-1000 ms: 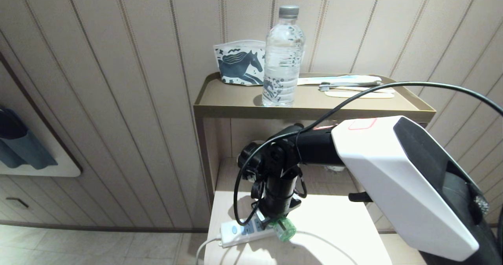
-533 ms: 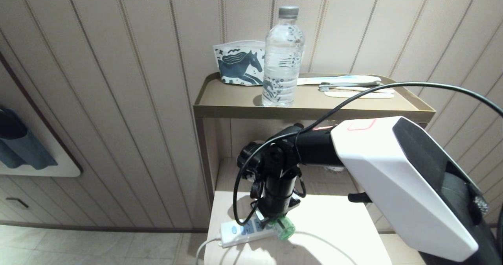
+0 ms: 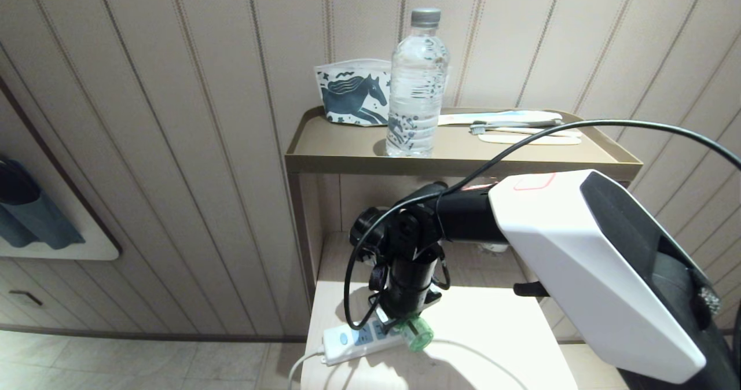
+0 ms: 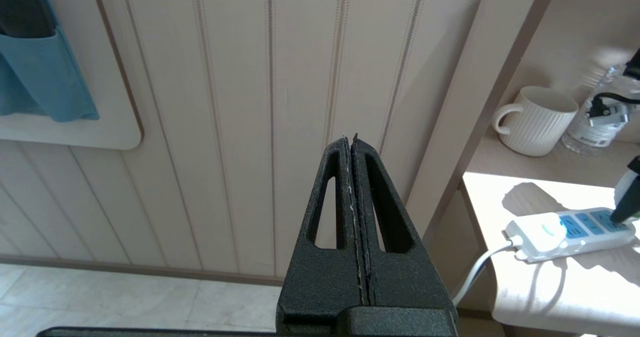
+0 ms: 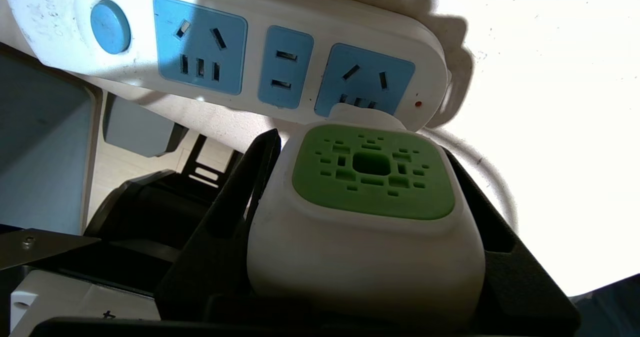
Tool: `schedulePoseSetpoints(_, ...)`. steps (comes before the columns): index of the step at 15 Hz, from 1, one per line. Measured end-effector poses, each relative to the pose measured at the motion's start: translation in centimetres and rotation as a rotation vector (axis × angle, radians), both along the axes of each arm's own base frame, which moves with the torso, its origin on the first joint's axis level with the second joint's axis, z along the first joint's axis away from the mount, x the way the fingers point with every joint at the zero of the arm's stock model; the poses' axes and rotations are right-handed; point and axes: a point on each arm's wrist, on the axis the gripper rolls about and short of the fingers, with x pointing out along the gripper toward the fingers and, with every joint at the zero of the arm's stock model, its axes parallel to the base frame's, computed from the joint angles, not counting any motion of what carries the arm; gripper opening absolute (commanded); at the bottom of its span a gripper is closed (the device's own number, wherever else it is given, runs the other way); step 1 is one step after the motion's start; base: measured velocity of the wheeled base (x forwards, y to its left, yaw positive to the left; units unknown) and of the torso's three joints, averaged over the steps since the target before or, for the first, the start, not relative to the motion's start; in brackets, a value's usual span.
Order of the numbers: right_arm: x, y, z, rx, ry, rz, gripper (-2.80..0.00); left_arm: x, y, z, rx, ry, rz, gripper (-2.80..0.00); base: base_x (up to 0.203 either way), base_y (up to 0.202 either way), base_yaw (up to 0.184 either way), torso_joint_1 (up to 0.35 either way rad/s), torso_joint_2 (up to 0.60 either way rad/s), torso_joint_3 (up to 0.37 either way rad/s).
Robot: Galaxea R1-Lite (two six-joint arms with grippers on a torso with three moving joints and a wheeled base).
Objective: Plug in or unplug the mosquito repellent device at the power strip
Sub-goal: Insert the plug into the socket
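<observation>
The mosquito repellent device [image 5: 370, 202], white with a green vented top, sits between the two black fingers of my right gripper [image 5: 367, 177], which is shut on its sides. Its plug end meets the end socket panel of the power strip [image 5: 240, 52]. In the head view the right gripper [image 3: 405, 323] points down at the power strip [image 3: 356, 341] on the low table, with the device's green bottle [image 3: 418, 335] showing beside it. The strip's far end shows in the left wrist view [image 4: 565, 229]. My left gripper [image 4: 350, 139] hangs shut and empty beside the wall, away from the table.
A clear water bottle [image 3: 418, 83], a horse-print pouch [image 3: 353, 99] and toothbrushes [image 3: 515, 125] lie on the upper tray shelf [image 3: 324, 161]. A white ribbed mug [image 4: 537, 122] stands at the back of the lower table. The strip's white cord [image 4: 475, 272] hangs off the table's edge.
</observation>
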Motion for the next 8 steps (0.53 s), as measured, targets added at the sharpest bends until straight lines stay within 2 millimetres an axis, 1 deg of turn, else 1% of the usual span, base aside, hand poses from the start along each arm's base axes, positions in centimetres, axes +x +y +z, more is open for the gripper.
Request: schedulePoseSetpoints(8, -0.16, -0.20, 0.81, 0.006, -0.011, -0.001, -2.80, 0.00, 0.00, 0.00, 0.000, 0.000, 0.001, -2.80, 0.000, 0.000, 0.000, 0.000, 0.00, 0.000)
